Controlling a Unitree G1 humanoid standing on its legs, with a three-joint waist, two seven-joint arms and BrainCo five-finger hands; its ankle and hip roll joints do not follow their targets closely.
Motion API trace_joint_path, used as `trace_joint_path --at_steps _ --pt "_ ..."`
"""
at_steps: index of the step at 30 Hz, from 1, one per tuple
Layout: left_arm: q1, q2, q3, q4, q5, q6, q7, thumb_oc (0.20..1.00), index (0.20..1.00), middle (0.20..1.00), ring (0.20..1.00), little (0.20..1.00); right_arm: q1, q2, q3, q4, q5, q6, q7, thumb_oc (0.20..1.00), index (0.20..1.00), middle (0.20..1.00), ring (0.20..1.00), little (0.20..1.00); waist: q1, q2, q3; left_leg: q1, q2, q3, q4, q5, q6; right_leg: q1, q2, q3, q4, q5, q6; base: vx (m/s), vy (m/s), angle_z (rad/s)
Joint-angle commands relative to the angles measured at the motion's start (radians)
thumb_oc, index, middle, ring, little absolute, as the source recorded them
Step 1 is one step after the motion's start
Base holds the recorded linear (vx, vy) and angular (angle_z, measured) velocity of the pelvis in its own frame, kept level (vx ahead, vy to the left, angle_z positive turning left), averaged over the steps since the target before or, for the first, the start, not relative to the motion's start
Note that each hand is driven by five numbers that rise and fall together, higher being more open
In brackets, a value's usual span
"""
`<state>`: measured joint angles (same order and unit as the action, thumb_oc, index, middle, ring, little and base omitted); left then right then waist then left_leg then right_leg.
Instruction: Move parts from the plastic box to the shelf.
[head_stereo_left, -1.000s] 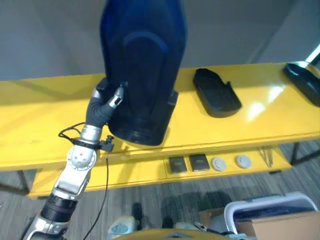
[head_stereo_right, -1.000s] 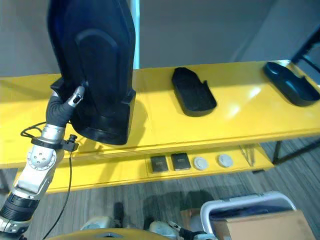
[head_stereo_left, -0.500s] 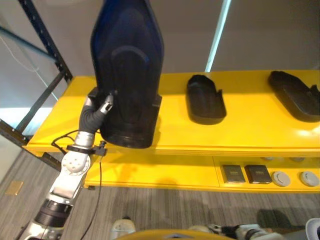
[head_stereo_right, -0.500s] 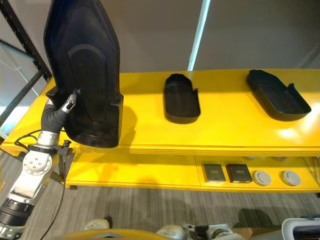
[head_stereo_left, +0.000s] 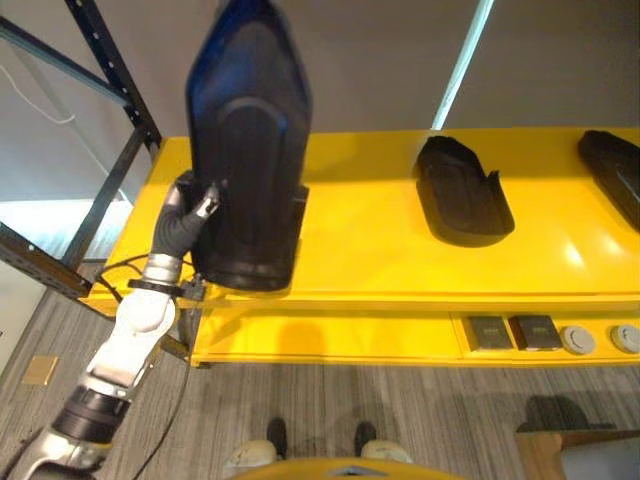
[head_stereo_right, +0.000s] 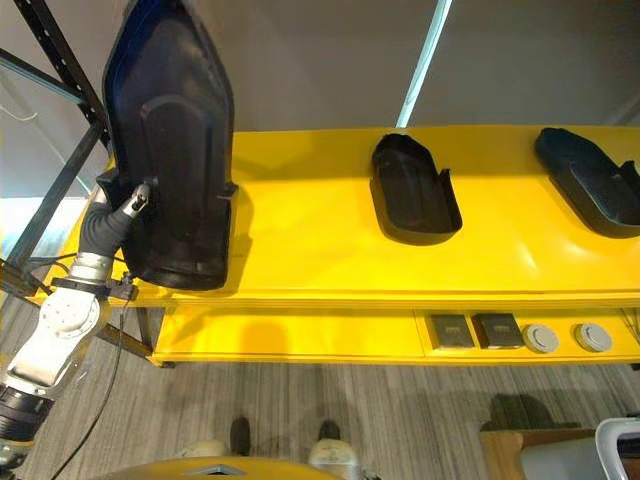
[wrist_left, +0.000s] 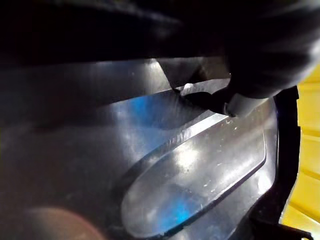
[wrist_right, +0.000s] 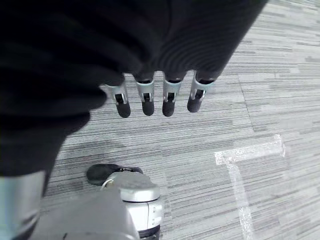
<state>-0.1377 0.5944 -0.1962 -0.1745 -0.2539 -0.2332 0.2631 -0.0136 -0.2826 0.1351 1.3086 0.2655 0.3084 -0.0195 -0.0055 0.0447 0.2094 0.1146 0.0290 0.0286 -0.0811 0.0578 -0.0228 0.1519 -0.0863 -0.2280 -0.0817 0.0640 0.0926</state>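
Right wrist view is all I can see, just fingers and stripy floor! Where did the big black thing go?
Observer: The big black part is held up over the left end of the yellow shelf, with the left hand curled round its edge.
Operator: Is it alone up there?
Observer: No. Another black part lies flat on the shelf to its right, and a third black part lies near the right end.
Operator: Anything underneath?
Observer: Yes, two dark square pieces and two round pale pieces sit in a row on the lower level.
Operator: And my hand?
Observer: The right hand hangs open over the floor, holding nothing.
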Motion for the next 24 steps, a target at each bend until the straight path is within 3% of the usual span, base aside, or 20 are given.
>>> trace_joint_path --at_steps 1,5,11,14,15,16,18,24 --pt "-0.069 -0.016 0.08 -0.038 -0.044 0.0 0.093 0.2 0.2 0.2 0.2 0.2 -0.019 0.0 0.085 0.021 -0.1 0.022 0.093 1.0 1.0 1.0 1.0 1.0 0.012 -0.019 -0.026 -0.036 -0.022 0.068 -0.006 -0.076 0.016 -0.1 0.015 0.05 0.06 -0.046 -0.002 0.02 -0.073 0.11" --pt "-0.077 -0.053 0.089 0.068 -0.084 -0.009 0.127 0.2 0.2 0.2 0.2 0.2 -0.045 -0.022 0.106 -0.01 0.05 0.06 0.069 1.0 1.0 1.0 1.0 1.0 -0.002 -0.011 -0.012 -0.063 -0.041 0.098 -0.006 -0.073 0.018 -0.112 0.035 0.066 0.017 -0.031 -0.013 0.03 -0.046 0.02" --pt "-0.194 -0.061 0.098 0.239 -0.114 0.043 0.163 0.2 0.2 0.2 0.2 0.2 -0.032 -0.041 0.124 -0.03 -0.02 0.085 0.148 1.0 1.0 1.0 1.0 1.0 -0.048 0.004 0.007 -0.099 -0.045 0.134 -0.006 -0.067 0.011 -0.144 0.053 0.111 -0.002 -0.028 -0.014 0.02 -0.001 -0.16" --pt "-0.268 -0.04 0.1 0.356 -0.178 0.042 0.102 0.2 0.2 0.2 0.2 0.2 -0.033 -0.065 0.126 -0.042 -0.075 0.089 0.168 1.0 1.0 1.0 1.0 1.0 -0.078 0.017 0.028 -0.119 -0.039 0.152 -0.006 -0.061 0.006 -0.174 0.05 0.129 0.002 -0.026 -0.015 -0.04 0.061 -0.27" --pt "-0.338 -0.009 0.102 0.438 -0.23 0.046 0.009 0.2 0.2 0.2 0.2 0.2 -0.033 -0.086 0.128 -0.038 -0.105 0.077 0.196 1.0 1.0 1.0 1.0 1.0 -0.104 0.03 0.048 -0.129 -0.034 0.166 -0.006 -0.058 -0.001 -0.191 0.045 0.145 0.006 -0.026 -0.017 -0.06 0.079 -0.36" --pt "-0.343 -0.007 0.102 0.443 -0.232 0.048 0.005 0.2 0.2 0.2 0.2 0.2 -0.034 -0.087 0.128 -0.038 -0.106 0.076 0.198 1.0 1.0 1.0 1.0 1.0 -0.104 0.031 0.049 -0.129 -0.034 0.167 -0.006 -0.058 -0.001 -0.192 0.045 0.146 0.007 -0.026 -0.017 -0.04 0.086 -0.29" --pt "-0.402 0.038 0.088 0.558 -0.271 0.112 -0.049 0.2 0.2 0.2 0.2 0.2 -0.044 -0.114 0.127 -0.045 -0.138 0.045 0.184 1.0 1.0 1.0 1.0 1.0 -0.131 0.047 0.071 -0.128 -0.026 0.178 -0.006 -0.057 -0.01 -0.199 0.031 0.162 0.01 -0.026 -0.014 0.04 0.085 -0.25" --pt "-0.44 0.09 0.068 0.674 -0.304 0.189 -0.105 0.2 0.2 0.2 0.2 0.2 -0.05 -0.136 0.135 -0.06 -0.167 0.042 0.196 1.0 1.0 1.0 1.0 1.0 -0.154 0.062 0.093 -0.123 -0.016 0.195 -0.006 -0.058 -0.017 -0.207 0.014 0.168 0.011 -0.024 -0.009 0.02 0.038 -0.15"
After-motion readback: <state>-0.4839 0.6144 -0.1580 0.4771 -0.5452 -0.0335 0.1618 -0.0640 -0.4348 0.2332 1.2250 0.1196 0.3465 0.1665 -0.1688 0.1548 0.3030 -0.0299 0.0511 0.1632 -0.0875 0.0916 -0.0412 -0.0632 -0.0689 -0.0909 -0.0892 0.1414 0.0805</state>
